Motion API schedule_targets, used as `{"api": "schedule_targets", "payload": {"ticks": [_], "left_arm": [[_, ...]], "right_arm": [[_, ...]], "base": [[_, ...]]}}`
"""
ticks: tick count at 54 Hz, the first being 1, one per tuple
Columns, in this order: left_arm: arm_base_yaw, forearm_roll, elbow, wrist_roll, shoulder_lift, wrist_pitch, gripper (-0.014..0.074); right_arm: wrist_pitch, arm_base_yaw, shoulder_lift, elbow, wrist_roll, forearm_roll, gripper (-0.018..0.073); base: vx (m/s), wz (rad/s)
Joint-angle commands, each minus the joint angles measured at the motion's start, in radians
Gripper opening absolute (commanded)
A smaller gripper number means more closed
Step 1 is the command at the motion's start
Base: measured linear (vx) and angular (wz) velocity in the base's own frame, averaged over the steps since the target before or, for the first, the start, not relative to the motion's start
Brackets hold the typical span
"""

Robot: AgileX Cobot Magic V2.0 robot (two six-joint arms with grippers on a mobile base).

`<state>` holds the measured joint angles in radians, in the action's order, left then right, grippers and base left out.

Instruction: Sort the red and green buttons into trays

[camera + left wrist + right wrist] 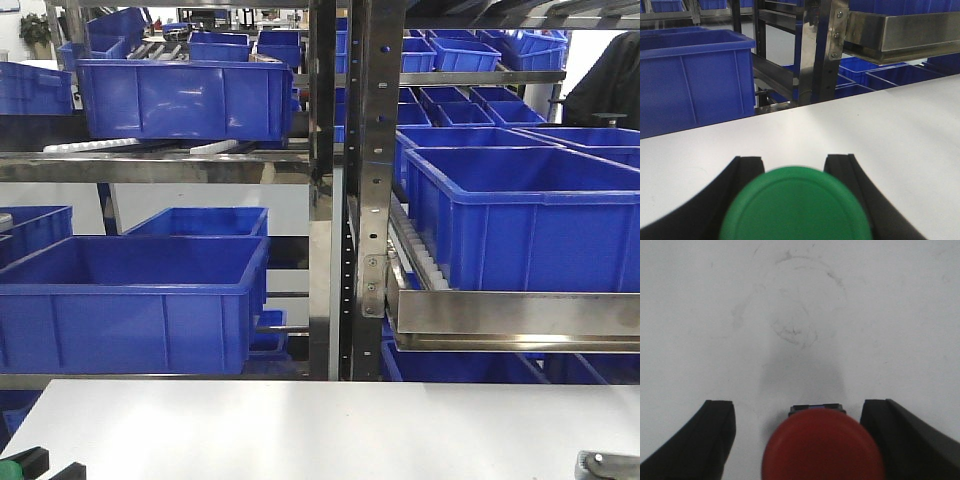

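Note:
The green button (pixel 796 205) fills the bottom of the left wrist view, its round cap towards the camera. My left gripper (pixel 794 162) is shut on it, and the cap hides where the black fingers (pixel 747 172) meet the button's body. In the right wrist view the dark red button (pixel 822 447) stands on the white table, its black base showing past the cap. My right gripper (pixel 799 407) is open around it, both fingers (pixel 717 422) apart from the button. The trays are out of view.
The white table (pixel 320 430) runs to a metal rack (pixel 350 200) at its far edge. Deep blue crates (pixel 135 300) sit on the rack's shelves, with another crate (pixel 530 215) on the right rollers. Faint scuff rings (pixel 795 300) mark the tabletop ahead of the right gripper.

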<state>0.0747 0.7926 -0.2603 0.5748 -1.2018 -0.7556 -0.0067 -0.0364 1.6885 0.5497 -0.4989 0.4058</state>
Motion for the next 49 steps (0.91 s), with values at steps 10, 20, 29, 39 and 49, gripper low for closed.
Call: {"api": "schedule_targets", "payload": {"ticks": [10,20,29,39,49], "left_arm": [[0.002,-0.033,-0.019,0.008,0.023,-0.079,-0.0006],[0.002,-0.033,-0.019,0.008,0.023,-0.078,-0.0006],[0.002,-0.033,-0.019,0.008,0.023,-0.078,-0.0006],[0.002,-0.033,-0.019,0.008,0.023,-0.089,-0.0006],[0.002,-0.04,-0.023,0.011,0.023,-0.134,-0.0006]], "right_arm": [[-0.136,-0.005,0.056,0.026,0.009,0.009,0.0447],[-0.126,-0.005,0.063,0.026,0.008,0.0,0.0284],[-0.08,-0.005,0.063,0.026,0.009,0.003,0.0096],[-0.058,-0.005,0.025,0.026,0.009,0.002,-0.0015],[-0.029,0.0,-0.121,0.026,0.009,0.003,-0.0012]], "base": [[0.0,0.0],[0.0,0.0],[0.0,0.0],[0.0,0.0],[0.0,0.0]]}}
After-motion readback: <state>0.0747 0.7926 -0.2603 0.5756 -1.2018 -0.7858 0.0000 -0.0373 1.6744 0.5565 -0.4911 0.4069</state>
